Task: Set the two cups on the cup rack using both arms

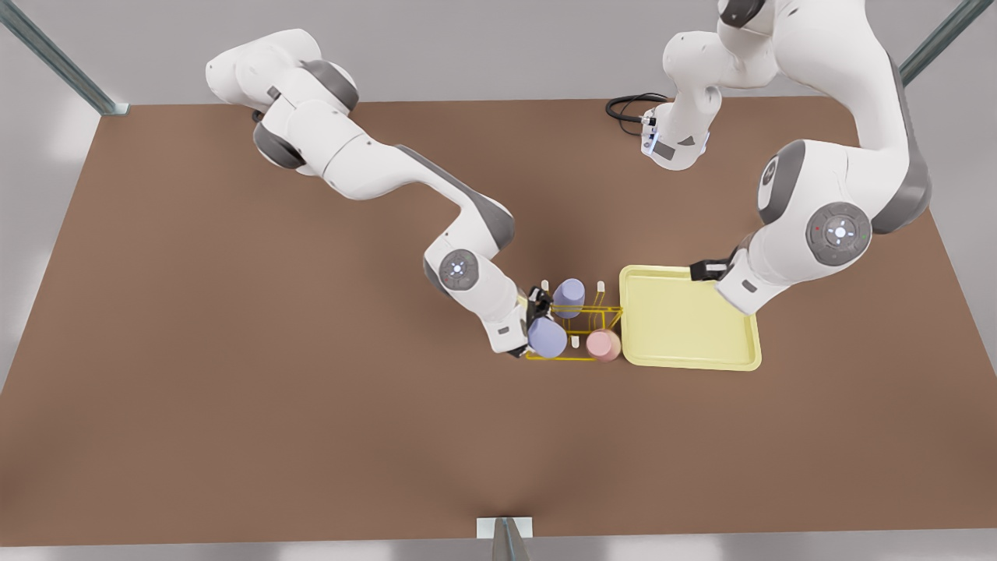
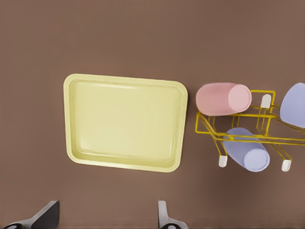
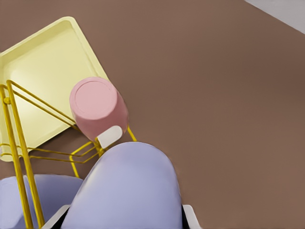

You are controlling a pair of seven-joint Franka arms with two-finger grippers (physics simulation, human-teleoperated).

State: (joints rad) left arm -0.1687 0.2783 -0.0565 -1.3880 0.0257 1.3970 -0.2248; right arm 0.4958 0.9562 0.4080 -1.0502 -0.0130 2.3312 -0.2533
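The yellow wire cup rack point(image 1: 593, 315) point(image 2: 209, 128) point(image 3: 19, 143) stands mid-table. A salmon pink cup point(image 1: 603, 344) point(image 2: 223, 98) point(image 3: 97, 107) sits upside down on a peg at its corner nearest the tray. One lavender cup point(image 1: 568, 294) point(image 2: 246, 150) point(image 3: 45, 195) rests on a far peg. My right gripper point(image 1: 537, 313) point(image 3: 124, 220) is shut on another lavender cup point(image 1: 547, 337) point(image 3: 128, 183) point(image 2: 295, 105) at the rack's near corner on the front view's left. My left gripper point(image 1: 706, 270) point(image 2: 107, 222) hovers open over the tray's far edge, holding nothing.
A flat pale-yellow tray point(image 1: 685, 321) point(image 2: 124, 121) point(image 3: 43, 62) lies right beside the rack, on the front view's right. A black cable point(image 1: 627, 105) loops at the table's back edge. Brown tabletop stretches wide on the front view's left and front.
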